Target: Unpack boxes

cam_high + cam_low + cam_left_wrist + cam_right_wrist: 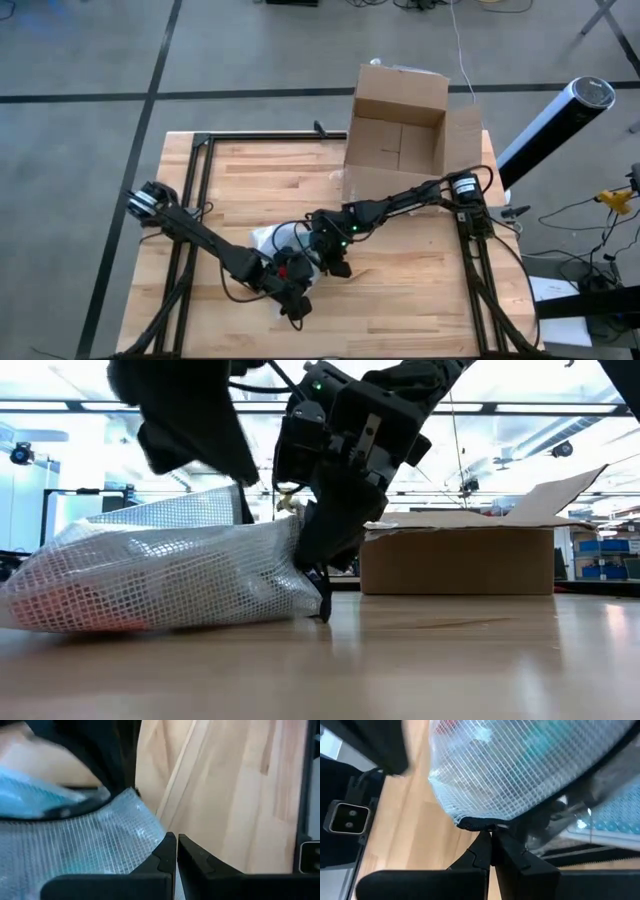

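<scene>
**Box emptied of pouch; both hands at the pouch mid-bench**

The cardboard box [400, 135] stands at the far edge of the bench [420, 310], toward the right side, flaps up and open. From above its interior looks bare: only the brown floor and walls show. In the low view it sits well behind the action, one flap raised.

The mesh pouch [165, 575] lies out on the bench, near the middle toward the front and well apart from the box. It is translucent white with a woven grid; something reddish and something bluish show through it, but I cannot tell what they are.

Progress, as a judgement: the main unpacking step looks done, since the pouch is out and nothing is visible in the box. What may remain is opening the pouch or setting it aside; I cannot tell which is intended.

Right hand [492, 837]: fingers together, pinching the dark seam at one end of the pouch. The low view shows that end lifted slightly off the wood by the grip.

Left hand [177, 851]: fingers closed to a thin slit. The pouch lies just beside them, its mesh edge at the fingertips, but I cannot see any material actually caught between them. From above, the left arm reaches in from the left and crosses close to the right one over the pouch.
</scene>
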